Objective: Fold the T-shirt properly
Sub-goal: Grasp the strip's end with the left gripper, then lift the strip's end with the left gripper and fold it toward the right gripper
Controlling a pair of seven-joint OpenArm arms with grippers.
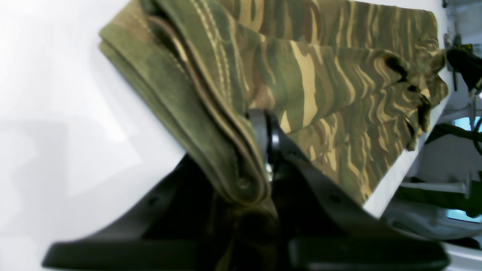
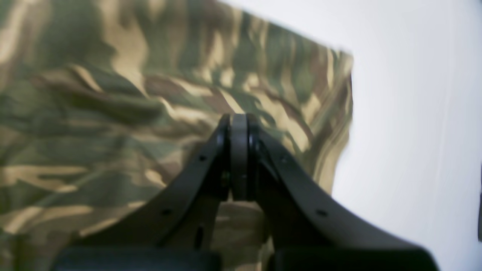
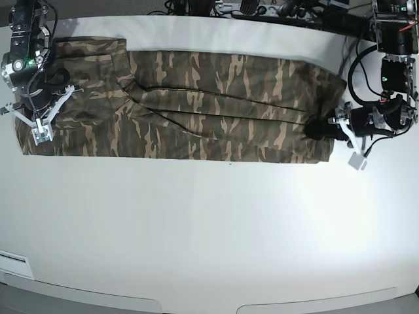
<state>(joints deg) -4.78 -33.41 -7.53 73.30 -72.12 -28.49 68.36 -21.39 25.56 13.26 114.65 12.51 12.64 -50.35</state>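
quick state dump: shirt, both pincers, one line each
T-shirt: folded lengthwise into a long band, flat on the white table, one end layers pinched.
left pincer: shut on the T-shirt, gripping stacked layers at the hem end.
right pincer: shut, pads together above the cloth at the other end; no fabric seen between them.

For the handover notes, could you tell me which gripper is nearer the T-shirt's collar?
Right. The left gripper clamps the T-shirt at the hem; the right gripper is over the opposite end.
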